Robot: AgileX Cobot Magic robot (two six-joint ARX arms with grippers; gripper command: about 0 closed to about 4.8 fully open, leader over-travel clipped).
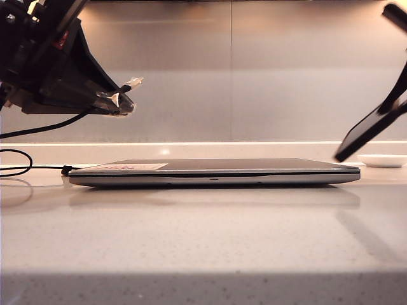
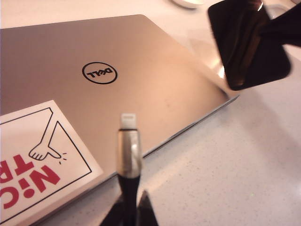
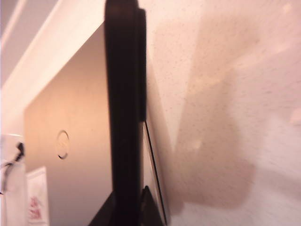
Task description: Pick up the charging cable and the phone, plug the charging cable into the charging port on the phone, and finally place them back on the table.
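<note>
In the exterior view, the left gripper (image 1: 121, 101) is seen raised above the left end of the surface (image 1: 203, 241), its taped fingertips closed on the charging cable (image 1: 38, 129), whose pale plug tip juts out toward the middle. The black cord is seen trailing from the gripper off the left edge, and a further loop lies on the surface beside the left end of a closed Dell laptop (image 1: 213, 173), which lies flat across the middle of the surface. At the right edge, the phone (image 1: 372, 130) is held tilted in the air above the laptop's right end, clear of the surface; the right gripper itself is mostly cut off by the frame. A small white dish (image 1: 381, 161) is seen behind the laptop's right end, toward the far edge of the surface.

In the left wrist view, the cable's silvery plug (image 2: 129, 141) is seen clamped at its black collar between the closed fingers, pointing over the laptop lid (image 2: 94, 75) and its red-lettered sticker (image 2: 33, 165). The phone (image 2: 247, 44) is seen suspended beyond the laptop's corner.

In the right wrist view, the phone (image 3: 123, 108) is seen edge-on, pinched between the right gripper's (image 3: 134, 209) closed fingers, above the laptop's edge and the speckled surface (image 3: 225, 94).
</note>
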